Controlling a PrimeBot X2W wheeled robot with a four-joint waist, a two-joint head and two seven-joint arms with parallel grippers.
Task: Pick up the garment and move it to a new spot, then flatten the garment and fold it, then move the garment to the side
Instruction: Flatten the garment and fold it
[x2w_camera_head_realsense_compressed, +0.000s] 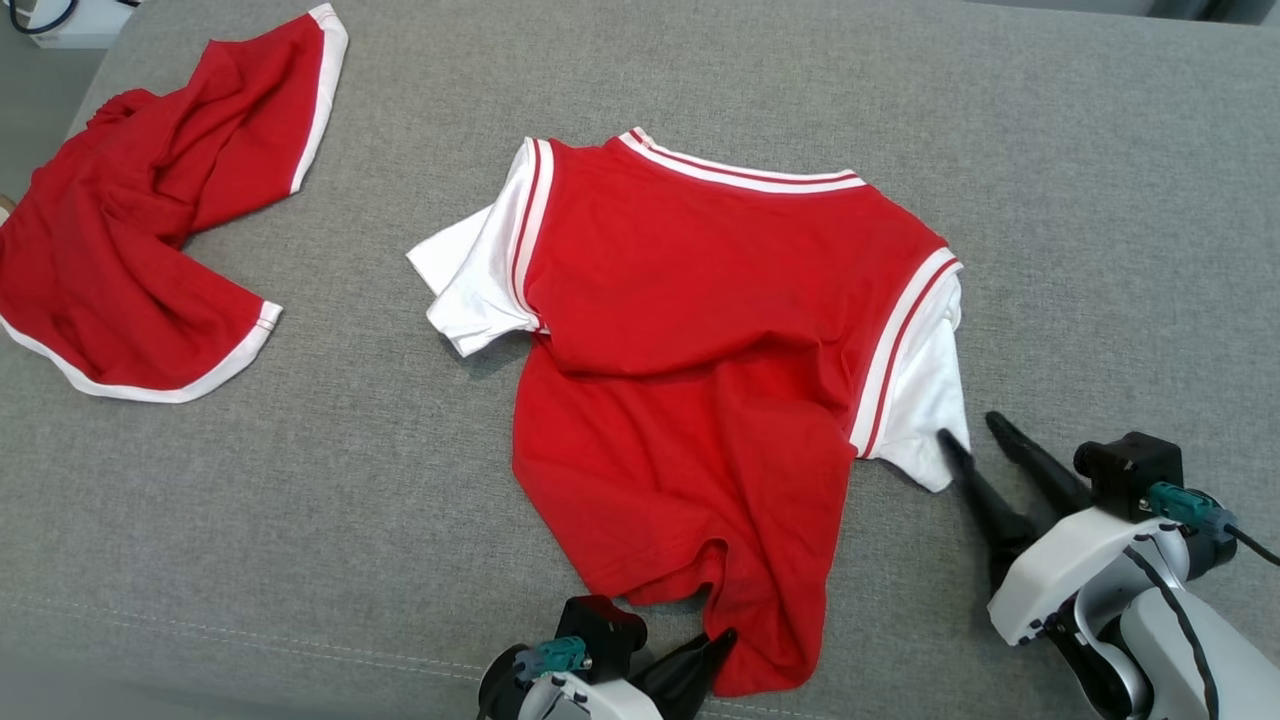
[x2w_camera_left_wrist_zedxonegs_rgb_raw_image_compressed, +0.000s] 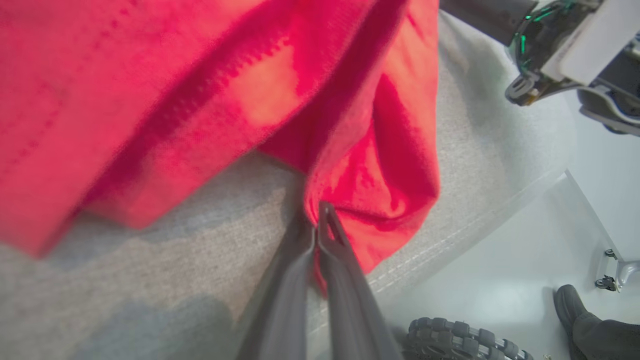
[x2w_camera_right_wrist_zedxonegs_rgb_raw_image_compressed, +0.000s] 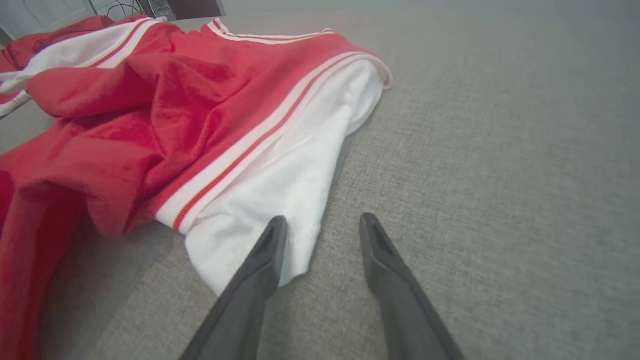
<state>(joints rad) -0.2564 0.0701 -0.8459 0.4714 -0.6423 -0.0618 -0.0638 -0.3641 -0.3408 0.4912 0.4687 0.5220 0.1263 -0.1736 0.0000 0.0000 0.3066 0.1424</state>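
My left claw (x2w_camera_head_realsense_compressed: 722, 640) is pressed together on the bottom hem of the garment (x2w_camera_head_realsense_compressed: 700, 330), at the near edge of the grey fabric-covered counter (x2w_camera_head_realsense_compressed: 1100, 200). In my left wrist view the two fingers meet at the claw's tip (x2w_camera_left_wrist_zedxonegs_rgb_raw_image_compressed: 319, 220) with a fold of the red cloth (x2w_camera_left_wrist_zedxonegs_rgb_raw_image_compressed: 200, 100) pinched between them, and the hem bunches up just above the tips.

My right claw (x2w_camera_head_realsense_compressed: 970, 428) is spread. In my right wrist view (x2w_camera_right_wrist_zedxonegs_rgb_raw_image_compressed: 324, 220) one finger lies over the corner of the white sleeve (x2w_camera_right_wrist_zedxonegs_rgb_raw_image_compressed: 290, 190) and the other over bare grey fabric beside it.

The garment lies in the middle of the counter, collar away from me. It is a red shirt (x2w_camera_right_wrist_zedxonegs_rgb_raw_image_compressed: 150, 115) with white sleeves and red-and-white striped bands at the collar and armholes. The body is wrinkled, with a crease across the middle.

A second red piece (x2w_camera_head_realsense_compressed: 130, 220) with white edging lies crumpled at the far left, well apart from the shirt.

Past the counter's edge, my left wrist view shows a knobby wheel (x2w_camera_left_wrist_zedxonegs_rgb_raw_image_compressed: 460, 340) and a dark shoe (x2w_camera_left_wrist_zedxonegs_rgb_raw_image_compressed: 575, 310) on the pale floor (x2w_camera_left_wrist_zedxonegs_rgb_raw_image_compressed: 500, 280).
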